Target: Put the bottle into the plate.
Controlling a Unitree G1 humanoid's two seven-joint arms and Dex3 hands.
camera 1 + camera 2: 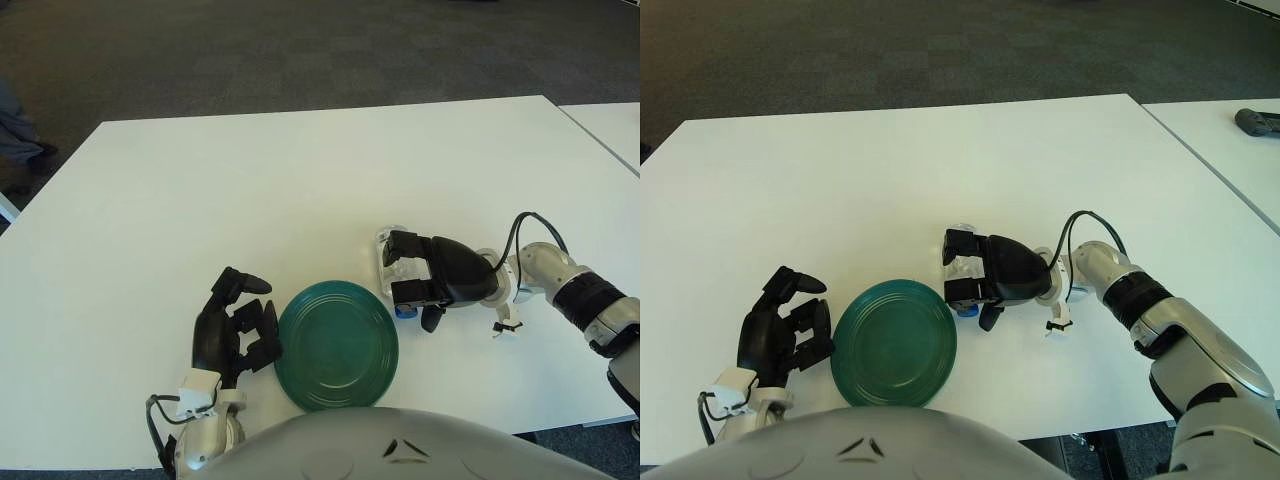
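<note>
A dark green plate (337, 345) lies on the white table near its front edge. Just right of the plate's upper rim, my right hand (415, 277) is shut on a small clear bottle (386, 252) with a blue cap (403, 311). The bottle is tilted, its clear end up and away, its blue end down by the plate's rim; most of it is hidden by the black fingers (962, 268). My left hand (236, 327) shows just left of the plate, fingers curled, holding nothing.
The white table (300, 190) stretches far behind the plate. A second white table (1240, 160) stands to the right with a dark object (1258, 121) on it. Grey carpet lies beyond the far edge.
</note>
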